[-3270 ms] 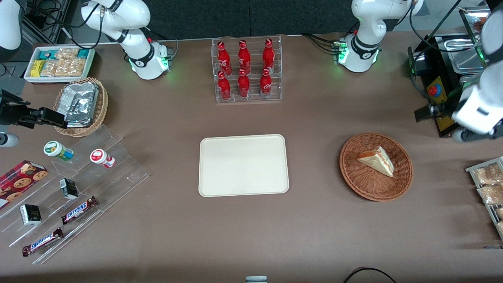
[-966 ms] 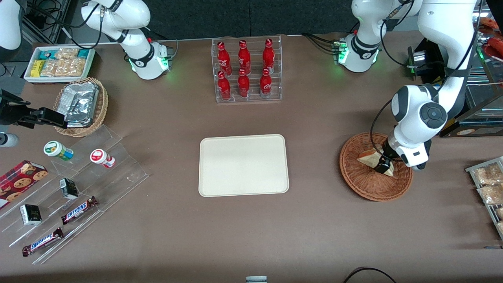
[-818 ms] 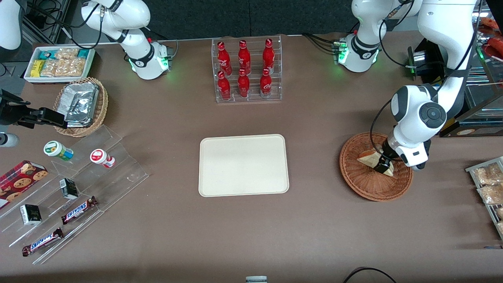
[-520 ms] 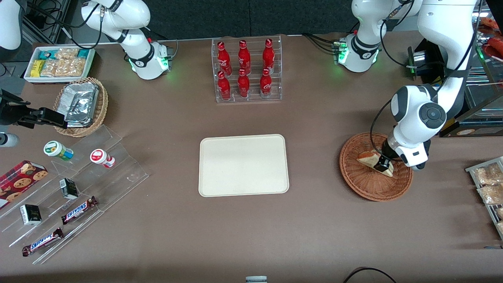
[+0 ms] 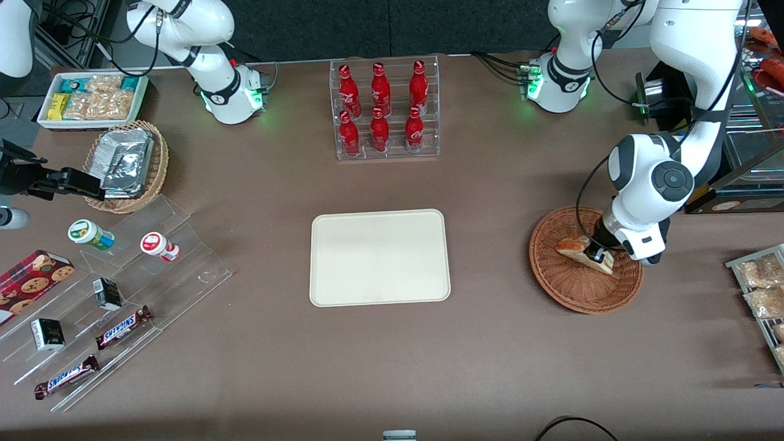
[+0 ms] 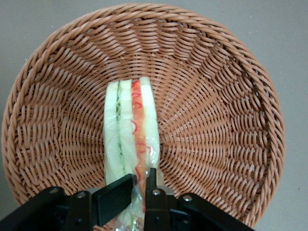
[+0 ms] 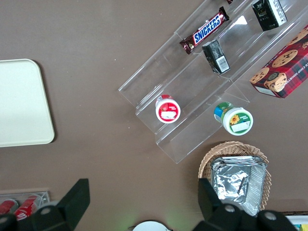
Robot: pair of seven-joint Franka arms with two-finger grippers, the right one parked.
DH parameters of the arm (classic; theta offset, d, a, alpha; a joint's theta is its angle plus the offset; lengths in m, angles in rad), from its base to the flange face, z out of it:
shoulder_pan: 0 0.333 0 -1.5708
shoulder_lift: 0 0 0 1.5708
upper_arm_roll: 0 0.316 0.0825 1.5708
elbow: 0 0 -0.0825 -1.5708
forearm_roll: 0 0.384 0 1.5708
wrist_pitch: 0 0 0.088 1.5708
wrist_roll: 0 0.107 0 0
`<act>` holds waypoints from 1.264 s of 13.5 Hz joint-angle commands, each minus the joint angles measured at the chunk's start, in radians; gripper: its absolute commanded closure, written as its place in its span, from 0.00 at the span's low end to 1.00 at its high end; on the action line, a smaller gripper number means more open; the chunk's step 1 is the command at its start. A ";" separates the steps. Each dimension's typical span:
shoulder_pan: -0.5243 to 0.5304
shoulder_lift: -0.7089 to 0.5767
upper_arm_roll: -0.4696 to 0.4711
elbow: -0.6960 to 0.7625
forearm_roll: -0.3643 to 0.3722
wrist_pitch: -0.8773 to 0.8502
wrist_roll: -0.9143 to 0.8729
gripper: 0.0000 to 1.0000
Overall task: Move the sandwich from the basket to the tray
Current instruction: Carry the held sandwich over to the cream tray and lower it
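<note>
The sandwich (image 5: 572,247) is a clear-wrapped white-bread wedge with red filling, inside the reddish-brown wicker basket (image 5: 563,288) toward the working arm's end of the table. In the left wrist view the sandwich (image 6: 131,132) stands on edge in the basket (image 6: 216,110). My left gripper (image 5: 595,254) is down in the basket, shut on the sandwich's wrapped end; its fingers (image 6: 113,202) pinch the wrap from both sides. The cream tray (image 5: 380,257) lies mid-table, and its corner shows in the right wrist view (image 7: 21,103).
A clear rack of red bottles (image 5: 384,110) stands farther from the front camera than the tray. A tan basket of foil packets (image 5: 125,164), a white snack box (image 5: 92,101) and a clear stepped stand (image 5: 116,294) with snacks lie toward the parked arm's end. Wrapped snacks (image 5: 759,288) lie beside the basket.
The left arm came down from the table's end into the basket. Its gripper closed on the sandwich, which has since tipped up on edge and shifted slightly.
</note>
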 commanded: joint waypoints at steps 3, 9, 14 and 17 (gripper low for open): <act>-0.012 -0.027 -0.009 0.167 0.017 -0.301 0.014 1.00; -0.110 -0.037 -0.012 0.560 0.013 -0.826 0.120 1.00; -0.315 -0.019 -0.019 0.674 0.000 -0.877 0.125 1.00; -0.478 0.085 -0.018 0.759 -0.001 -0.833 0.110 1.00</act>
